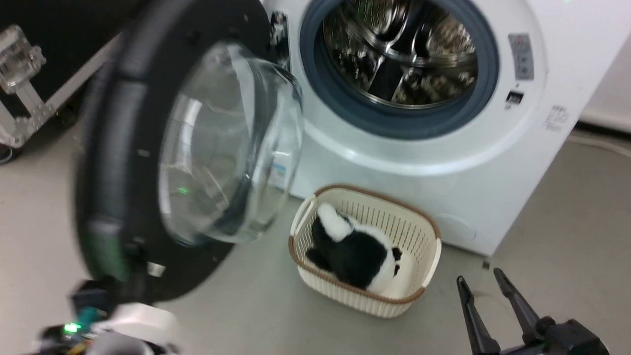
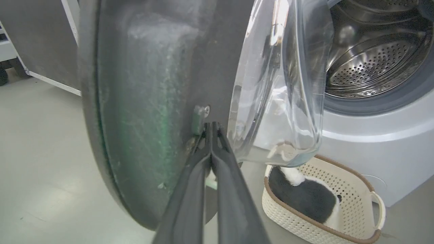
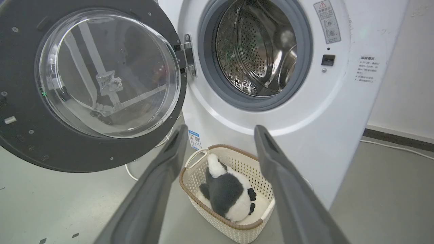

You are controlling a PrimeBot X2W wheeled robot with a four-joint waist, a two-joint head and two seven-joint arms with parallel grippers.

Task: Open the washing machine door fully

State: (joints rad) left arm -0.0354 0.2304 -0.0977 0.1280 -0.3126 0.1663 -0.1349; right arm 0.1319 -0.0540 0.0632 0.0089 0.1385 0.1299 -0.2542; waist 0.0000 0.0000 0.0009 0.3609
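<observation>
The washing machine [image 1: 443, 162] [image 3: 339, 101] stands with its steel drum exposed. Its door [image 1: 113, 148] [image 3: 20, 142] is swung out to the left on its hinge, the clear glass bowl bulging toward the machine. In the left wrist view my left gripper [image 2: 212, 125] is shut, its tips up against the door's [image 2: 142, 84] dark inner face beside a small latch piece, with nothing between the fingers. My right gripper [image 1: 479, 276] [image 3: 221, 128] hangs open at the lower right, well clear of door and machine.
A cream basket [image 1: 365, 296] [image 2: 305, 223] [image 3: 217, 220] holding a black-and-white plush panda [image 1: 350, 251] sits on the floor just in front of the machine, below the door's swing. A black case with metal edging [image 1: 49, 98] stands behind the door at left. A cable [image 3: 393, 147] runs along the wall.
</observation>
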